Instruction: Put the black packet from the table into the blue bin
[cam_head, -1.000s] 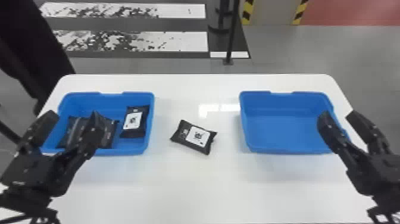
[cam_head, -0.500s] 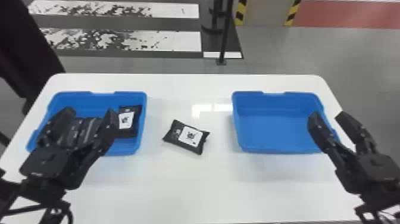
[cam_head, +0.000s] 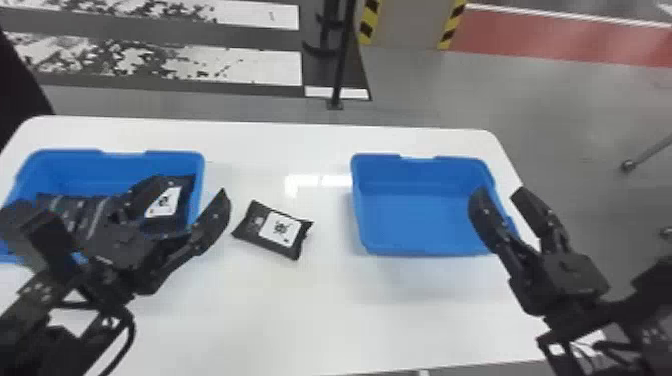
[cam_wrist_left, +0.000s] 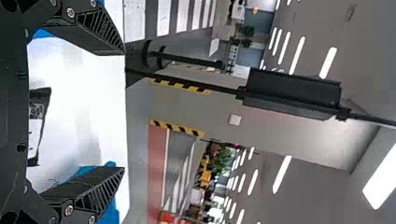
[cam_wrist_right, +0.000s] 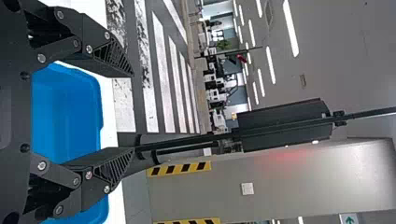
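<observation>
Blk packet (cam_head: 256, 229) is on the white table (cam_head: 300, 305), flat w/ its white label (cam_head: 280, 228) up. Its long side runs approx. 10 to 4 o'clock. It sits btwn. the two bins, touching neither, so fingers could fit down by its sides.

From the packet, L blue bin (cam_head: 117, 172) is at 9 o'clock. Other blk packets (cam_head: 186, 189) are in it, so that's prob. where this one goes, but can't be sure. R blue bin (cam_head: 425, 175) is at approx. 3 o'clock.

L grip (cam_wrist_left: 123, 111) is at 9 o'clock too, by L bin. Its claw is wide open w/ nothing in it, prob. so it can fit round the packet. It'd need to go toward 3 o'clock & down, then squeeze softly, b/c a bag may slip or fold.

R grip (cam_wrist_right: 134, 113) is at approx. 3 o'clock, by R bin's far side. Its claw is open too, holding nothing; prob. just waiting.
</observation>
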